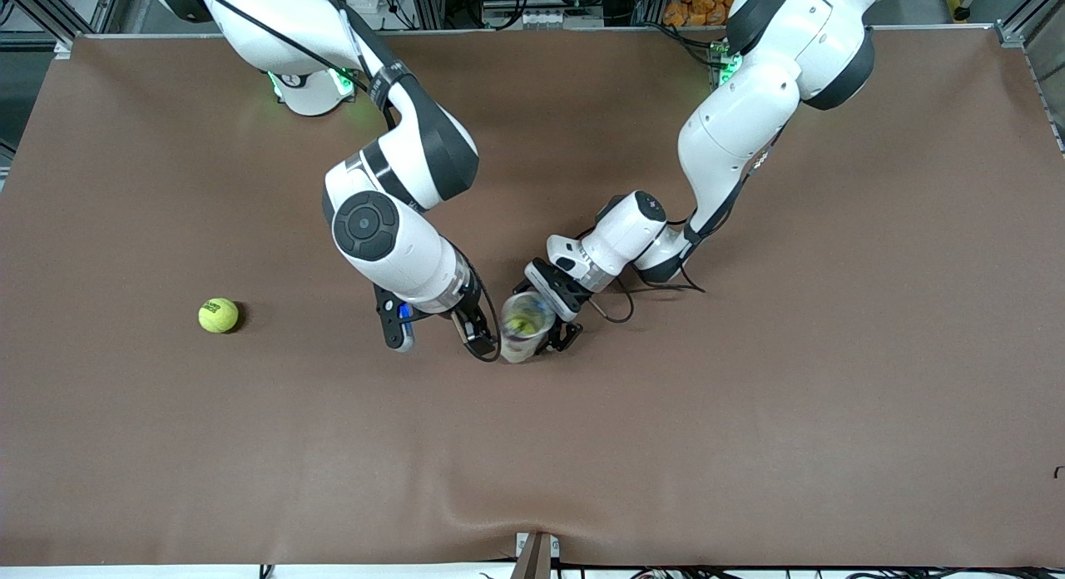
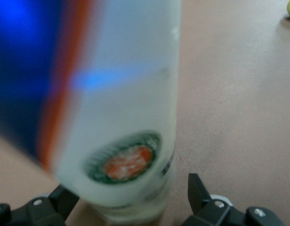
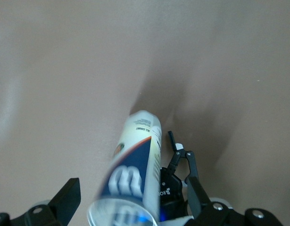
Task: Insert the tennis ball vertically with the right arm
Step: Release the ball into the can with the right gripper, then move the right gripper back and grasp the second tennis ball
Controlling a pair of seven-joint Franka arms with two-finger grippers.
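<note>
Lowest among the objects in the front frame, just below centre, stands a clear plastic ball tube (image 1: 524, 328) with a blue, orange and white label, its open mouth up. It looks slightly tilted (in the left wrist view it is smeared). Inside it, seen through the mouth, sits a yellow-green tennis ball (image 1: 522, 321).

Coming from the upper left of the frame, the right arm (image 1: 391, 238) bends down to the tube. The right gripper (image 1: 438, 334) hangs just beside and above the tube's rim, toward the right arm's end of the table. Its jaws are spread wide and hold nothing.

From the upper right comes the left arm (image 1: 732, 130). The left gripper (image 1: 545, 329) is low at the tube, its black fingers (image 2: 197, 188) straddling the base. They are released, with a gap showing between one finger and the tube wall.

A second yellow-green tennis ball (image 1: 218, 315) lies alone on the brown table cover (image 1: 749, 413), at mid-height in the frame, well toward the right arm's end.
</note>
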